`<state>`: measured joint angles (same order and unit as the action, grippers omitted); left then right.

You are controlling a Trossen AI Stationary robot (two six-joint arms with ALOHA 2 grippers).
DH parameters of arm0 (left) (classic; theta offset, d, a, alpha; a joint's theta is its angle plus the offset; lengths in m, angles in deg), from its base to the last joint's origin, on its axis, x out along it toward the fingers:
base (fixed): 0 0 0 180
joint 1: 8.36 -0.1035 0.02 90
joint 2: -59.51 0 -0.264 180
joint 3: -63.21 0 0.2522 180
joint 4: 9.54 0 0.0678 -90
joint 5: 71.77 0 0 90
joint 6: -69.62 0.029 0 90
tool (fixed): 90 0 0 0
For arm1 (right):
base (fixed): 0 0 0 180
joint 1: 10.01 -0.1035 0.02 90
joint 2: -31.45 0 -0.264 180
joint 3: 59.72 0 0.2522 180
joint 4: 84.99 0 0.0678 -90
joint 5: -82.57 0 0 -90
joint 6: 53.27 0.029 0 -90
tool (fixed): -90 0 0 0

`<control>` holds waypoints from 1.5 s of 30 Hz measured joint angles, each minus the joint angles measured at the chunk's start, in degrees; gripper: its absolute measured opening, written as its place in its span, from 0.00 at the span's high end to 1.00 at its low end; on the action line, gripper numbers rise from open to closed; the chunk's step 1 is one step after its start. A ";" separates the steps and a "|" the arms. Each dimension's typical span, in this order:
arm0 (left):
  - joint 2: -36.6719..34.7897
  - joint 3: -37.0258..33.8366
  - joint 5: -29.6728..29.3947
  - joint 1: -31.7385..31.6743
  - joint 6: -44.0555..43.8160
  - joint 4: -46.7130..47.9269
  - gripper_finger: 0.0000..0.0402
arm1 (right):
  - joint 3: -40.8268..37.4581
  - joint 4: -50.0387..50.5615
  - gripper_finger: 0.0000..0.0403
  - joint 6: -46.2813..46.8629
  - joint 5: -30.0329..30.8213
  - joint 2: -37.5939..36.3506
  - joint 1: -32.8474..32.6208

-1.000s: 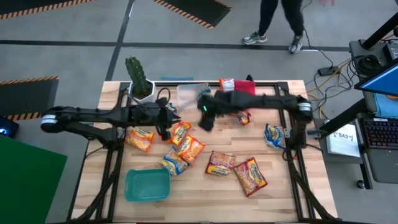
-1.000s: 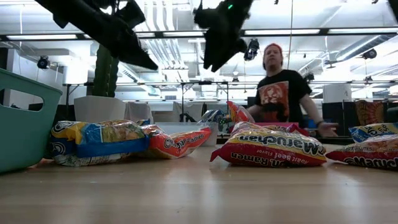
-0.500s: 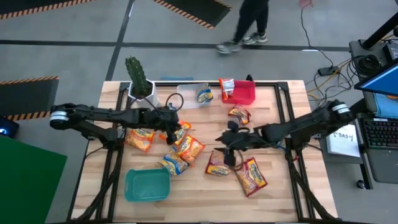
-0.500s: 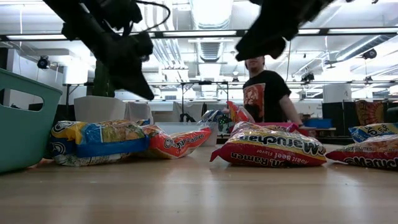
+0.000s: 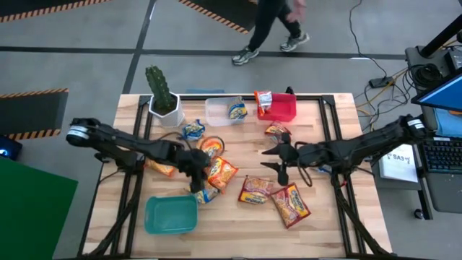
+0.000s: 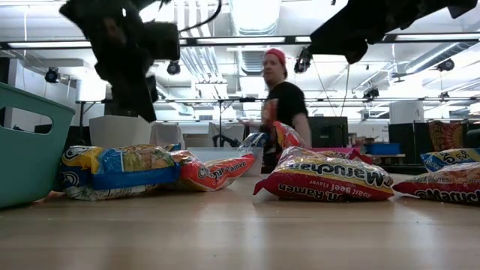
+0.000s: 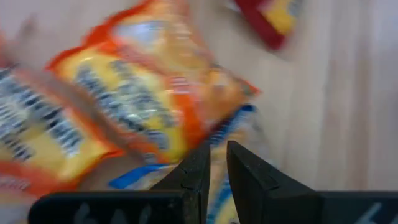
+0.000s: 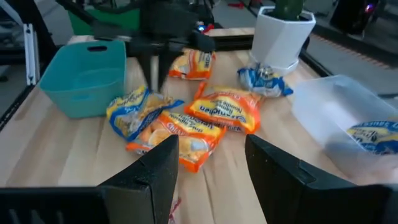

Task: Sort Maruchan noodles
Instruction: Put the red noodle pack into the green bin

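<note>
Several Maruchan noodles packets lie on the wooden table: orange ones [image 5: 222,173] [image 5: 209,146], red ones [image 5: 254,189] [image 5: 290,204] [image 5: 278,132], and a blue one [image 5: 193,130]. My left gripper [image 5: 196,178] hangs shut and empty just above a blue-yellow packet [image 5: 206,193], and in the left wrist view my left gripper [image 7: 214,160] sits over orange [image 7: 134,99] and blue wrappers. My right gripper [image 5: 281,165] hovers open and empty over mid-table, right of the orange packets. Between its fingers, the right wrist view [image 8: 208,155] looks at the pile [image 8: 186,127].
At the back, a clear bin [image 5: 216,115] holds a blue packet [image 5: 237,110] and a red bin [image 5: 285,112] holds a red one [image 5: 264,98]. A teal bin [image 5: 171,215] stands front left. A potted cactus [image 5: 162,94] is back left. A person [image 5: 271,25] walks beyond the table.
My right arm swung from over the clear bin to mid-table, and a blue packet now lies in that bin. My left gripper moved forward over the blue-yellow packet. The person walked left.
</note>
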<state>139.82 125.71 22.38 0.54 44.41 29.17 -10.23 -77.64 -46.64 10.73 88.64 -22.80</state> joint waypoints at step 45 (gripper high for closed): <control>33.64 19.89 -9.63 -0.62 7.90 -31.34 0.49 | -8.07 0.63 0.58 -12.65 -14.12 -26.08 0.05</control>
<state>173.46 145.60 12.75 -0.08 52.31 -2.17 -18.30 -77.02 -59.29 -3.39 62.56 -22.75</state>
